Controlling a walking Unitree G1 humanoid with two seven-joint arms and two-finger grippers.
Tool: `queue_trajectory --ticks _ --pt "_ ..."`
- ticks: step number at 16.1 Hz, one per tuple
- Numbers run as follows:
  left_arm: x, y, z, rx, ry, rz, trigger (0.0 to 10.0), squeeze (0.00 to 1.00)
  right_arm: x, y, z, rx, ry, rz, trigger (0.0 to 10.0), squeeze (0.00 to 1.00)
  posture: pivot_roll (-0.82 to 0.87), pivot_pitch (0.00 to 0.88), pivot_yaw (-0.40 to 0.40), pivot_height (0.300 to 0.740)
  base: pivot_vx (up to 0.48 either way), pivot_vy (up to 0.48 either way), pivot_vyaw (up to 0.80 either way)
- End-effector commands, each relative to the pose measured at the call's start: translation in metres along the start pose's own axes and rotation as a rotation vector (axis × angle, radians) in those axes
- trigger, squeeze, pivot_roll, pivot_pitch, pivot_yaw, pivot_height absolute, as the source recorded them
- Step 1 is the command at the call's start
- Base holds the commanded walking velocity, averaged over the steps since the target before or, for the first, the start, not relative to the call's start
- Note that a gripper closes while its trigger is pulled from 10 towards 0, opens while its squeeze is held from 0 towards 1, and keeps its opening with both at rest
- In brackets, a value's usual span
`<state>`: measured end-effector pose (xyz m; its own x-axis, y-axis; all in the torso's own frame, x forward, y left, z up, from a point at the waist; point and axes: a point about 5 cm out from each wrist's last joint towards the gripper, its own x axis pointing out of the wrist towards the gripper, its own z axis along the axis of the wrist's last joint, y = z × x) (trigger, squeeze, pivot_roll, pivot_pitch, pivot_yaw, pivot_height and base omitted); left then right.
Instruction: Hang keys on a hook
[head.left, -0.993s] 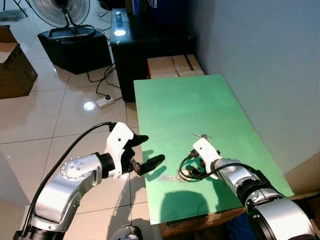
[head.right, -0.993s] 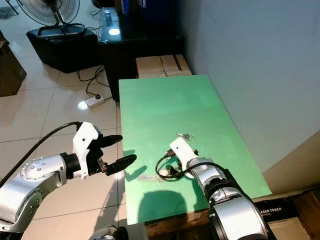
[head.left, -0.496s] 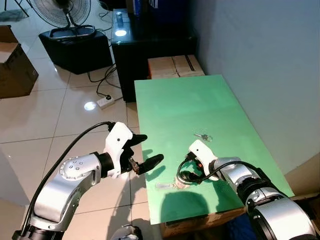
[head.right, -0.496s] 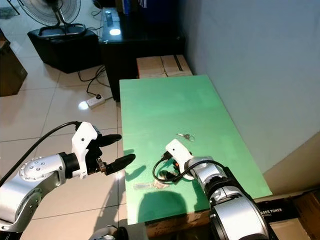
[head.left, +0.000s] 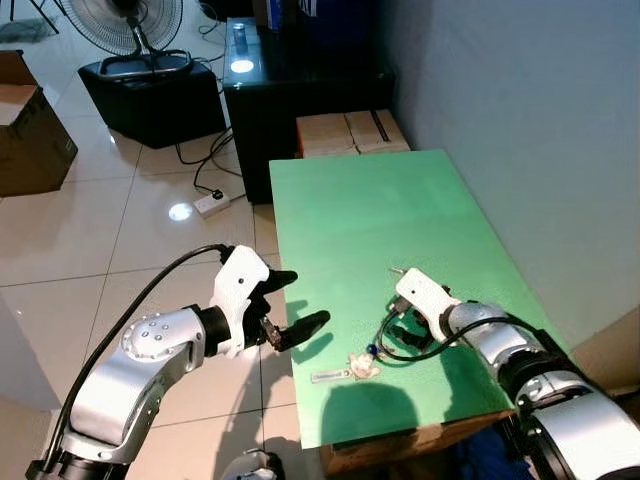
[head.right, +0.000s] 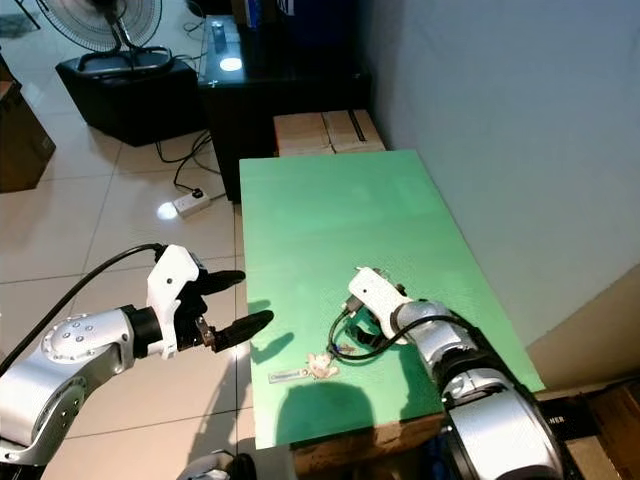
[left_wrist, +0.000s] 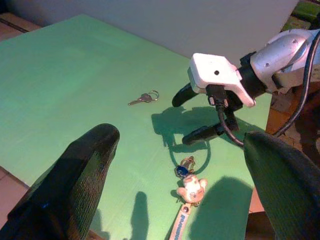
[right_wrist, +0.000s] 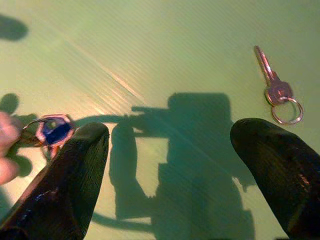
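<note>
A keychain (head.left: 358, 367) with a pale figurine, a blue charm and a flat strap lies near the front left of the green table (head.left: 380, 210). Its figurine (left_wrist: 192, 187) and charm (right_wrist: 55, 129) show close up in the wrist views. A single small silver key (left_wrist: 145, 98) on a ring lies farther back on the table. My right gripper (left_wrist: 192, 115) hovers open just above the table between the key and the keychain, touching neither. Off the table's left edge, over the floor, my left gripper (head.left: 300, 302) is open and holds nothing.
A grey wall runs along the table's right side. Cardboard boxes (head.left: 350, 130) and a black cabinet (head.left: 300, 90) stand beyond the far end. A fan (head.left: 130, 20), a power strip (head.left: 210, 203) with cables and a brown box (head.left: 30, 130) are on the tiled floor to the left.
My right gripper has drawn back to the right, away from the keychain, which has shifted toward the table's front edge and now lies free. The left arm has barely moved.
</note>
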<state>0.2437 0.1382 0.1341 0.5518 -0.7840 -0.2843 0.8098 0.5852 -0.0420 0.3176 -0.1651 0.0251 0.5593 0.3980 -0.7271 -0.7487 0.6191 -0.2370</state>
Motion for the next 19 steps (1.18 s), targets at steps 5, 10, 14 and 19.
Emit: queue_trajectory --ticks 5,10,14,19 --pt "-0.004 -0.001 0.005 0.025 0.015 -0.006 10.0 0.00 0.001 0.011 0.009 -0.180 -0.028 0.172 10.0 0.00 -0.04 0.123 0.039 0.740 0.000 0.000 0.00" --pt "-0.009 -0.002 0.004 0.023 0.030 -0.004 10.0 0.00 0.001 0.016 0.004 -0.243 0.008 0.244 10.0 0.00 0.00 0.169 0.035 0.740 0.000 0.000 0.00" --pt "-0.020 -0.003 0.006 0.040 0.057 0.007 10.0 0.00 0.004 0.018 0.007 -0.224 -0.020 0.211 10.0 0.00 0.05 0.223 0.051 0.740 0.000 0.000 0.00" --pt "-0.025 -0.001 0.007 0.057 0.080 0.015 10.0 0.00 0.003 0.017 0.002 -0.159 -0.006 0.218 0.0 0.00 0.06 0.223 0.064 0.740 0.000 0.000 0.00"
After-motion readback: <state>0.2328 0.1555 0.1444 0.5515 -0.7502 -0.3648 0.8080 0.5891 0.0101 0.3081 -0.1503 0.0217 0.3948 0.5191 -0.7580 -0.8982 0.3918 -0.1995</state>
